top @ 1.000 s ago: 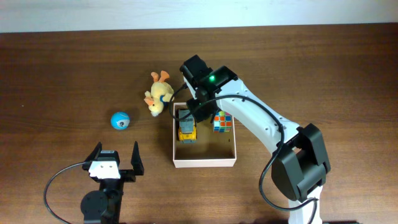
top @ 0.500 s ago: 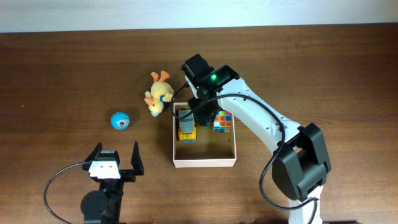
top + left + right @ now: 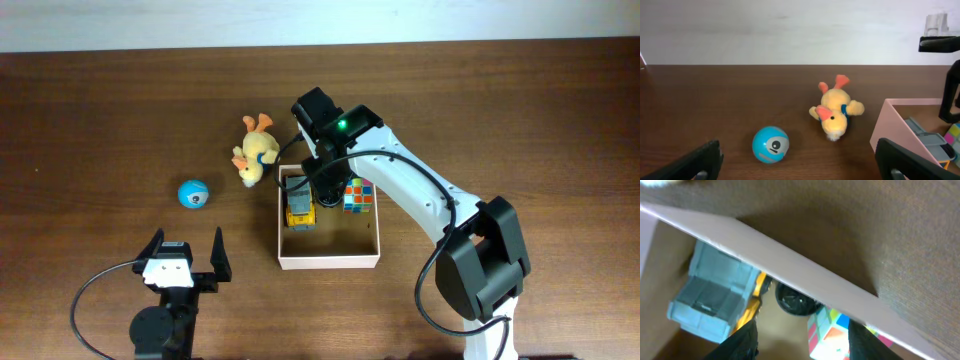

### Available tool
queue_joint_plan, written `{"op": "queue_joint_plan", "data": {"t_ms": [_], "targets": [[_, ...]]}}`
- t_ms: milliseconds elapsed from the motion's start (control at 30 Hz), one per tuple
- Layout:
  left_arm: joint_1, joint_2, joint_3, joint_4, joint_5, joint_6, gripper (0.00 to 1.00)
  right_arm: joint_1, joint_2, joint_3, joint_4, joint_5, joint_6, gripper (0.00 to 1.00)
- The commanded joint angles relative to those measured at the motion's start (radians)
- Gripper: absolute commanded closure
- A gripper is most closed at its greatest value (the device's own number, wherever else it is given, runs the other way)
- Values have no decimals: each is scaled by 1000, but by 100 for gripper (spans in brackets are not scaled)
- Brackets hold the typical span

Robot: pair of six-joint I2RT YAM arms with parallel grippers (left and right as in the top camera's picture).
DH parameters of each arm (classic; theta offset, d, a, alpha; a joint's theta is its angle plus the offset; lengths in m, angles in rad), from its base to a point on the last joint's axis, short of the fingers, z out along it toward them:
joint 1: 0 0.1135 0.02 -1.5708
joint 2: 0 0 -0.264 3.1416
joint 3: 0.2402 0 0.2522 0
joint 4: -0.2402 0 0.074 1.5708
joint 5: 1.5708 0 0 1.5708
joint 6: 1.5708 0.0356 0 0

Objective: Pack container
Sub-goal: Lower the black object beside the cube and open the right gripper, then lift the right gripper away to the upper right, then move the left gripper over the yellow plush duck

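Right jaws are barely drifting versus a second ago, hanging half open and empty over the truck (image 3: 300, 208) lying in the container (image 3: 330, 263) mid-counter, so the drop looks done; duck (image 3: 255, 152) and ball (image 3: 193, 193) are waiting outside.

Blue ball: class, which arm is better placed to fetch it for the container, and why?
Left. The left gripper stands open and empty, facing the blue ball close by; the right gripper is over the container, farther away.
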Motion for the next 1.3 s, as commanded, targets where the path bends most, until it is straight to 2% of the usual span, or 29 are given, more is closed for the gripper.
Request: {"op": "queue_joint_plan", "data": {"t_ms": [0,200,333,433,567,733,867,900,967,1267], "targets": [[7,-4,-10,3,14,-6,1,-5,7,38,-53,16,-7,47],[7,-4,-10,3,14,-6,1,-5,-21,212,-166,24,-11,47],[7,-4,-10,3,14,-6,1,-18,-34,351,-224,105,-6,47],[7,-4,-10,3,14,-6,1,-64,-34,426,-236,200,-6,35],[7,-4,-10,3,14,-6,1,-171,-34,426,-233,269,45,28],[7,-4,-10,3,14,-6,1,-382,-31,425,-194,255,135,24],[7,-4,-10,3,14,-6,1,-527,-16,425,-164,205,154,16],[7,-4,-10,3,14,-6,1,-557,-7,424,-165,205,157,13],[7,-4,-10,3,14,-6,1,-611,8,416,-164,205,158,0],[7,-4,-10,3,14,-6,1,-731,35,364,-165,89,190,1]]}}
